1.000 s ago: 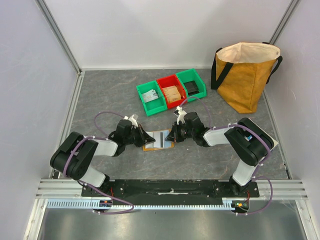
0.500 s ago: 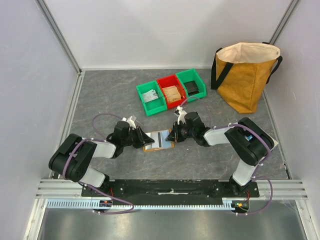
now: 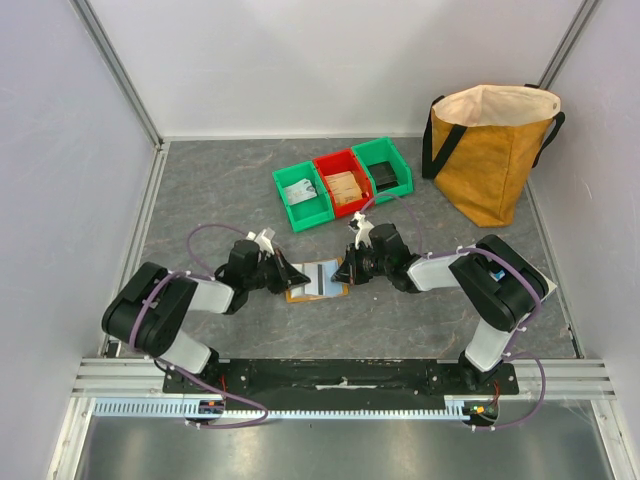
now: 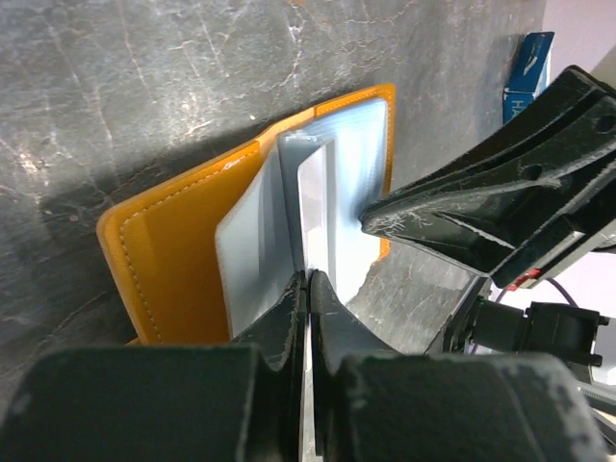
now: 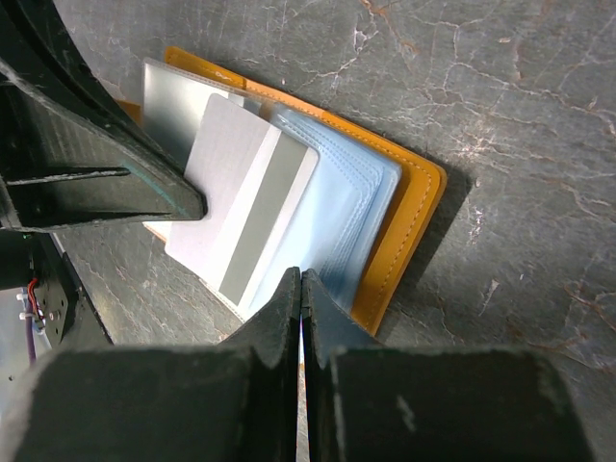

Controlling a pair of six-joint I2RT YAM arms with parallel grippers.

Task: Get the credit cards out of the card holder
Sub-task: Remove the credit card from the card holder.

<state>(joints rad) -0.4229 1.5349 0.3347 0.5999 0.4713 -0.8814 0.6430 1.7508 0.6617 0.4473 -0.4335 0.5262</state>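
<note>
The card holder (image 3: 297, 294) lies open on the table between both grippers, tan-orange outside (image 4: 164, 260) (image 5: 404, 231) with pale blue panels inside. A greyish-white credit card (image 5: 245, 212) with a grey stripe sticks out of it on the left. The left gripper (image 3: 292, 275) (image 4: 306, 277) is shut on this card's (image 4: 316, 202) edge. At the holder's right side, the right gripper (image 3: 343, 272) (image 5: 301, 276) is shut on the rim of a pale blue panel. Its fingers (image 4: 452, 207) reach in from the right in the left wrist view.
Behind the holder stand a green bin (image 3: 303, 197), a red bin (image 3: 343, 184) and a second green bin (image 3: 383, 168), each with things inside. A big mustard bag (image 3: 492, 150) stands at the back right. A blue-and-white box (image 4: 534, 67) shows in the left wrist view.
The left gripper drew back slightly to the left, then returned to the card. The right gripper and the holder have stayed put.
</note>
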